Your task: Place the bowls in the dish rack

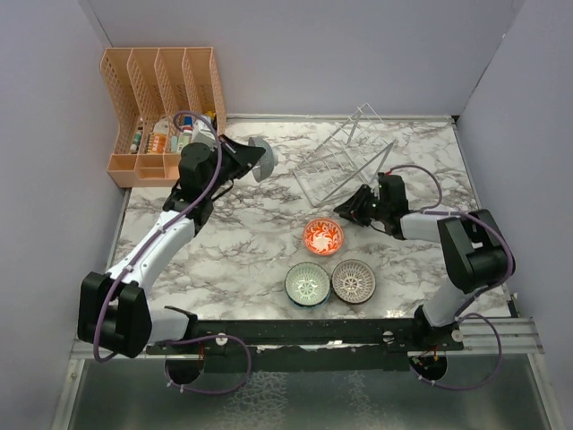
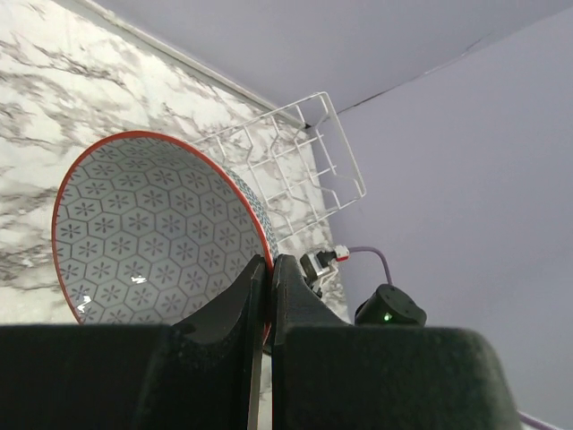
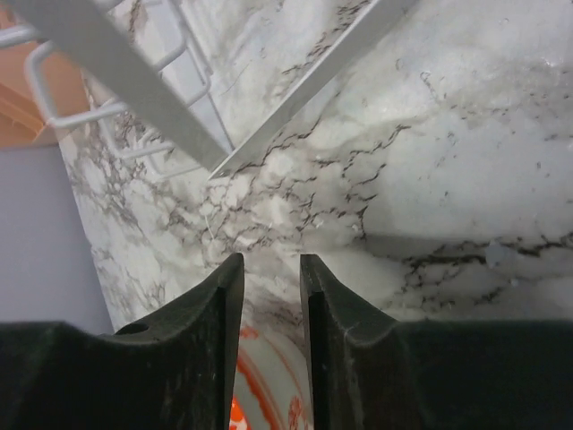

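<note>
Bowls: three sit on the table [image 1: 242, 242], a white marble-pattern top with grey veining. The teal-green bowl [image 1: 307, 283] and the brown-grey bowl [image 1: 354, 280] stand upright side by side nearest the arm bases, almost touching. The orange-red bowl [image 1: 322, 236] sits upright just beyond them, apart from both.

The right gripper [image 1: 347, 210] hangs low just far-right of the orange-red bowl. Its fingers [image 3: 224, 305] are parted by a narrow gap and hold nothing.

The dish rack [image 1: 345, 161], of thin white wire, sits on the far right-centre of the table, its near corner just past the right gripper's fingertips and not touching them.

The left gripper [image 1: 251, 159] is left of the rack, pinched tight on the rim of a fourth, red-rimmed bowl [image 2: 152, 233]. That bowl has a pale hexagon-patterned inside, is held on edge, and is clear of the rack.

An orange slotted organizer [image 1: 161, 90] stands in the far left corner against the wall. Plain pale lavender-grey walls [image 1: 313, 54] close in the table on the left, far and right sides.
</note>
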